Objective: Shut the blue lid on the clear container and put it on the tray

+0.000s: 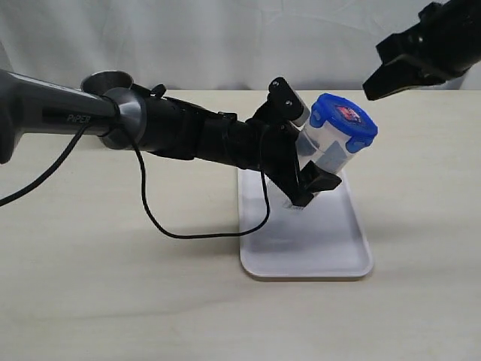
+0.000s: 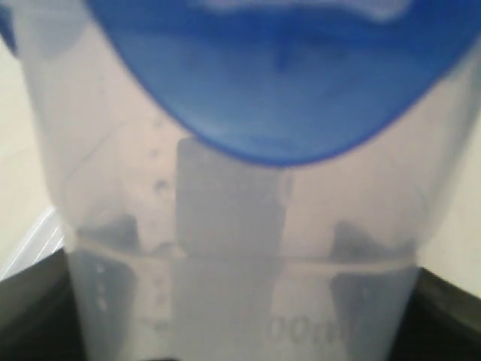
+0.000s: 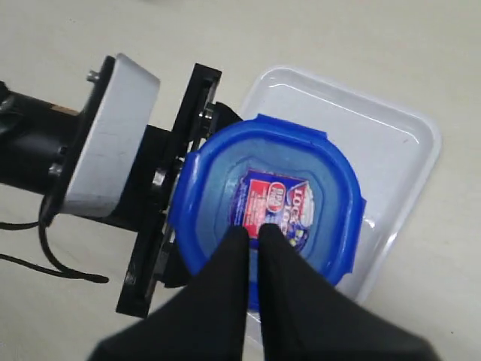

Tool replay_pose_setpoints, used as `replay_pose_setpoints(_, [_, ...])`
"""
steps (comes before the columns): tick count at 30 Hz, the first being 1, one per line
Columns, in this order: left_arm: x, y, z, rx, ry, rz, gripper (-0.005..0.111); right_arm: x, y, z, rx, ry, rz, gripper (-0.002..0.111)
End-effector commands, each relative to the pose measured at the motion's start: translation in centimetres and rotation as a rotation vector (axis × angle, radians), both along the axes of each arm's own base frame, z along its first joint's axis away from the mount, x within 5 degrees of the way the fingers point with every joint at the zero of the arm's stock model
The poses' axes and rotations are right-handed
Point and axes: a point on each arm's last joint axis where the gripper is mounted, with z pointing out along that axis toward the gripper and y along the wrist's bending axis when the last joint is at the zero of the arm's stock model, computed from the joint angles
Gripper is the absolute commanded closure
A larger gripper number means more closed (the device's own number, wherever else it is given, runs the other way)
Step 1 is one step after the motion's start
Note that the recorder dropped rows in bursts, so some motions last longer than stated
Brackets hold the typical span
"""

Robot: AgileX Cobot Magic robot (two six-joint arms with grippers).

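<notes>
My left gripper [image 1: 304,154] is shut on the clear container [image 1: 325,147], holding it tilted to the right above the far end of the white tray [image 1: 316,241]. The blue lid [image 1: 344,120] sits on the container's mouth, its sticker facing up and right. Seen from the left wrist, the container [image 2: 225,248] fills the picture with the lid [image 2: 285,75] beyond it. My right gripper [image 1: 373,86] hovers up and to the right of the lid, shut and empty. Its closed tips [image 3: 254,233] hang over the lid [image 3: 218,188] without touching it, the tray [image 3: 391,143] below.
A grey metal cup [image 1: 107,80] stands at the back left, partly behind the left arm. A black cable [image 1: 161,222] droops from that arm onto the light wooden table [image 1: 113,301]. A white cloth backdrop closes the far side.
</notes>
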Motion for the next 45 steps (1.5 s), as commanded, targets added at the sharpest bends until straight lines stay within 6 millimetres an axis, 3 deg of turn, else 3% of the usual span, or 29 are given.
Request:
replay_pose_setpoints(1, [0.1,0.0,0.8,-0.03,-0.025,-0.016,0.107,1.0,2.3,-2.5,0.004,0.034,0.041,0.104])
replay_pose_setpoints(9, [0.2,0.1,0.8,-0.03,-0.026,-0.013,0.107,1.4,7.0,-6.0,-0.029,0.098,0.194,0.104])
replay_pose_setpoints(16, [0.5,0.2,0.7,-0.01,-0.033,0.013,0.104,1.5,7.5,-6.6,-0.056,0.095,0.221,0.104])
replay_pose_setpoints(18, [0.5,0.3,0.7,-0.012,-0.032,0.011,0.094,1.5,7.5,-6.6,-0.06,0.096,0.219,0.104])
replay_pose_setpoints(23, [0.7,0.4,0.6,-0.006,-0.034,0.023,0.052,1.5,7.4,-6.6,-0.058,0.107,0.201,0.104])
replay_pose_setpoints(25, [0.8,0.5,0.6,0.003,-0.037,0.034,0.04,1.6,7.4,-6.7,-0.062,0.113,0.175,0.104])
replay_pose_setpoints(28, [0.8,0.5,0.6,0.003,-0.037,0.034,0.033,1.9,7.4,-7.3,-0.067,0.129,0.164,0.104])
replay_pose_setpoints(33, [0.7,0.4,0.6,-0.005,-0.034,0.024,0.032,2.2,7.4,-8.2,-0.071,0.146,0.161,0.104])
replay_pose_setpoints(37, [0.2,0.2,0.9,-0.048,-0.019,-0.031,0.033,2.5,7.2,-6.5,-0.079,0.068,0.126,0.104])
replay_pose_setpoints(45, [2.1,3.0,1.5,-0.122,0.025,-0.023,0.033,2.7,6.7,-6.5,-0.131,0.077,0.089,0.104])
